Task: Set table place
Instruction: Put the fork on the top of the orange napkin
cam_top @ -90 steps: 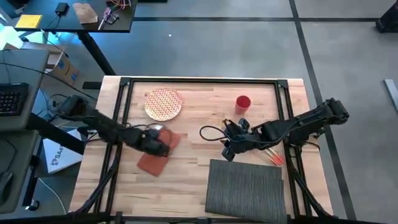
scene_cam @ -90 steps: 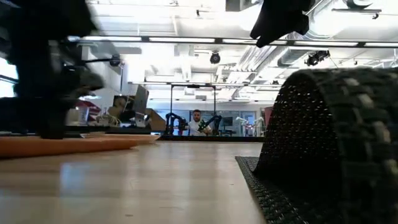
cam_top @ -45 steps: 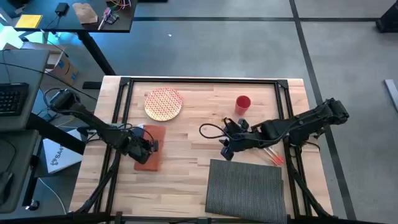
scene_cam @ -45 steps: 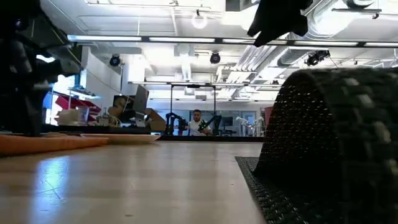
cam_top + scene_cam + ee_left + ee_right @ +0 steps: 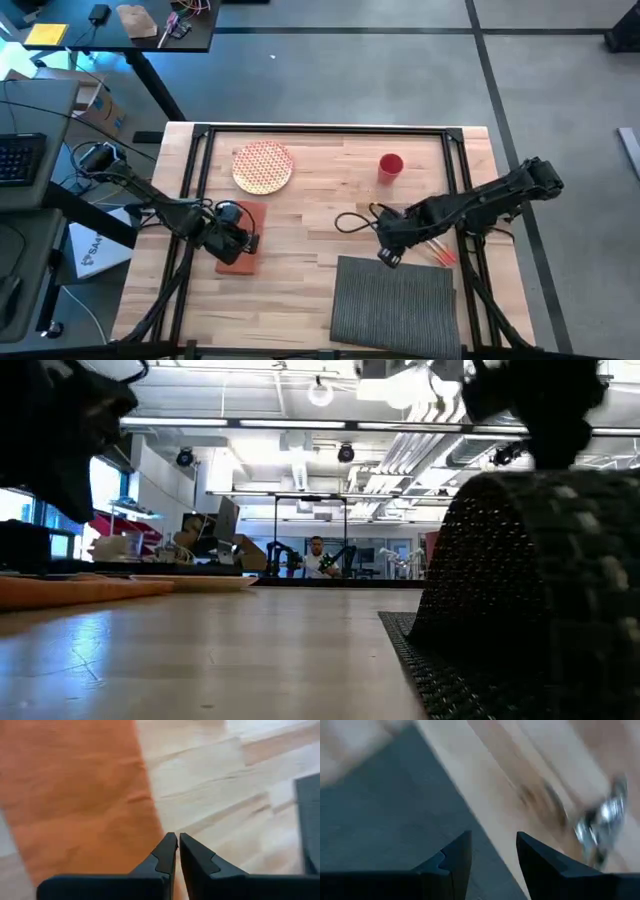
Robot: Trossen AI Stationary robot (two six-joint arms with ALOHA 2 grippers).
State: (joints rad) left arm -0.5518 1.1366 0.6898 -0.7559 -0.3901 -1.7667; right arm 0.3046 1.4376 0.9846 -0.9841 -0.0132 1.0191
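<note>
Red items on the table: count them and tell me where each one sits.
2. The red cup stands near the far edge, right of centre. The red-patterned plate lies near the far edge, to the left. The orange napkin is not counted; others may be hidden under the arms.

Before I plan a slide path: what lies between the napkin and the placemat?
Only bare table, in the high view. The napkin sits under the left gripper; the placemat lies apart to its right.

I see a round red-patterned plate [image 5: 263, 166] near the far edge, an orange napkin [image 5: 243, 243] lying flat below it, and a red cup [image 5: 390, 166] well off to the side. Orange-red sticks [image 5: 440, 252] lie by the rail. A person [image 5: 316, 557] sits far back in the room.
</note>
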